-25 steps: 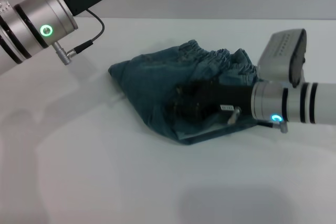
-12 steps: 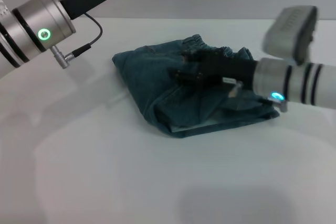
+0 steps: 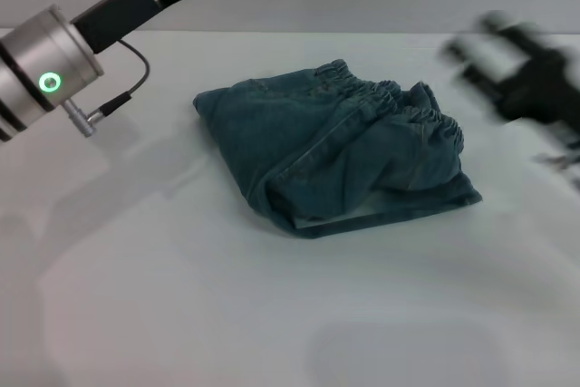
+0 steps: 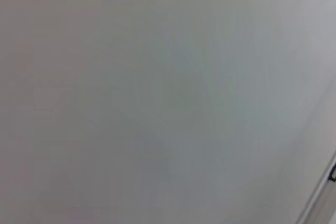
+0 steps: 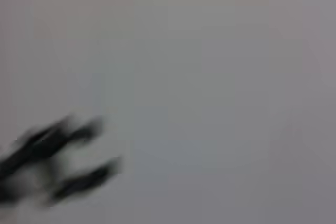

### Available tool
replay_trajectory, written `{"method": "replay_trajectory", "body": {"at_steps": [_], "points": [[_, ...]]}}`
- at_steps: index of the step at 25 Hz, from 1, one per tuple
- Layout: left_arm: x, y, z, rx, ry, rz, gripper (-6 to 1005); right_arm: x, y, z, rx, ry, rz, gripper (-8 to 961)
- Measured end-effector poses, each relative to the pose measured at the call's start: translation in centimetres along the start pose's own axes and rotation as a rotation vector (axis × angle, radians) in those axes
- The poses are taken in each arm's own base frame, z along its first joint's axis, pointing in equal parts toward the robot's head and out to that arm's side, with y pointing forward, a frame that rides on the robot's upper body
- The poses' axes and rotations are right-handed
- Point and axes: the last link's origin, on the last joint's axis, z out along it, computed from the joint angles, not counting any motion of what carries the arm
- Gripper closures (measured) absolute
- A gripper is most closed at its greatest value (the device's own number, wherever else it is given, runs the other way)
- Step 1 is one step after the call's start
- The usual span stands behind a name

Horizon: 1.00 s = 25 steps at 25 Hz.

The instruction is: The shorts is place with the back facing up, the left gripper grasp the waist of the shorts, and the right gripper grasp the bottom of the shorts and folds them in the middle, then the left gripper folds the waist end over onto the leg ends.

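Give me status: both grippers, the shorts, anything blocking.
Right gripper open, off the cloth, out to the right side. Left gripper not in view, its arm up far left. Shorts folded in a bundle on the table, waist on top. Nothing blocking.

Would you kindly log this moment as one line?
shorts: folded on table | right gripper: clear, empty | left gripper: unseen

Head high; wrists roughly level.
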Motion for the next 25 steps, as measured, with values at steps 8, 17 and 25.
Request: {"method": "replay_trajectory", "body": {"at_steps": [8, 17, 25], "points": [[-1.4, -0.3, -4.4, 0.040, 0.224, 0.168, 215, -2.4, -3.9, -6.8, 0.478, -0.296, -0.103, 399], [-2.5, -0.5, -12.1, 0.280, 0.476, 0.424, 236, -3.1, -6.0, -10.0, 0.705, -0.360, -0.121, 399], [-2.8, -0.2, -16.3, 0.444, 0.553, 0.587, 237, -2.8, -6.1, -10.3, 0.737, -0.316, -0.192, 399]]}}
